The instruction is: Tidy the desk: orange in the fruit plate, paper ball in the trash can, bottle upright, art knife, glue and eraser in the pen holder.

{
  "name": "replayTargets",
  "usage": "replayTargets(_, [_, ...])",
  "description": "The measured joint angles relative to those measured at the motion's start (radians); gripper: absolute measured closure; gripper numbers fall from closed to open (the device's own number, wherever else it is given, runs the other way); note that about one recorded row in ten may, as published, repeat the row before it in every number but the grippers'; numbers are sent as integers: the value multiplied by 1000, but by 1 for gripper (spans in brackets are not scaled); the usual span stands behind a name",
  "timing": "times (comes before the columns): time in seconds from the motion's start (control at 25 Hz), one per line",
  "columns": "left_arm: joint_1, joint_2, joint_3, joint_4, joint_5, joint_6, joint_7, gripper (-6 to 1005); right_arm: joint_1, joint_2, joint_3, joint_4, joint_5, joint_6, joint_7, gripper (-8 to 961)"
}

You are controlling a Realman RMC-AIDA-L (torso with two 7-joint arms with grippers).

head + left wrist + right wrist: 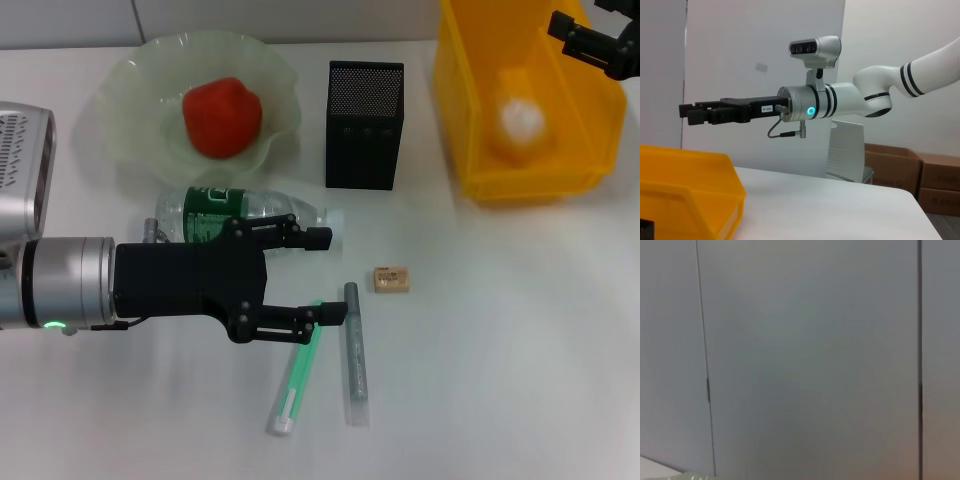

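The clear plastic water bottle with a dark green label (225, 215) lies on its side on the white tabletop (500, 350), just in front of the wavy-rimmed pale-green glass fruit plate (130, 90), so it is the part of the tidying that is not done. The left hand (322, 276) hovers low over it, its two black fingers spread wide with nothing between them, seemingly lined up to close around the bottle's body and stand it up.

The red-orange fruit (222, 118) sits in the plate and the white crumpled paper ball (520, 122) is still dropping into the bright yellow plastic trash can (470, 150). The right hand (585, 38) hangs above the can's far corner, apparently empty, fingers parted.

Near the black mesh pen holder (364, 125), the small tan eraser (391, 279), a grey stick (354, 350) and a green-and-white stick (298, 375) lie loose, waiting their turn.
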Motion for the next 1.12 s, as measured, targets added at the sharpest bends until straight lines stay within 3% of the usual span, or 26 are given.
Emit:
replayTargets(0.48, [2,0,0,-2,0,0,7,233,-37,2,-2,12,189,-30,-7,179])
replayTargets(0.8, [4,-1,-5,-16,-32,-12,18,236,-137,2,-2,37,249,-325,-8,179])
replayTargets(0.84, [6,-1,-11,-22,-47,-25,19,237,-168,0,-4,39,217,-409,-10,179])
replayTargets(1.12, [9,2,-14,-31,-86,-48,16,240,-243,-6,-5,65,17,-559,-112,179])
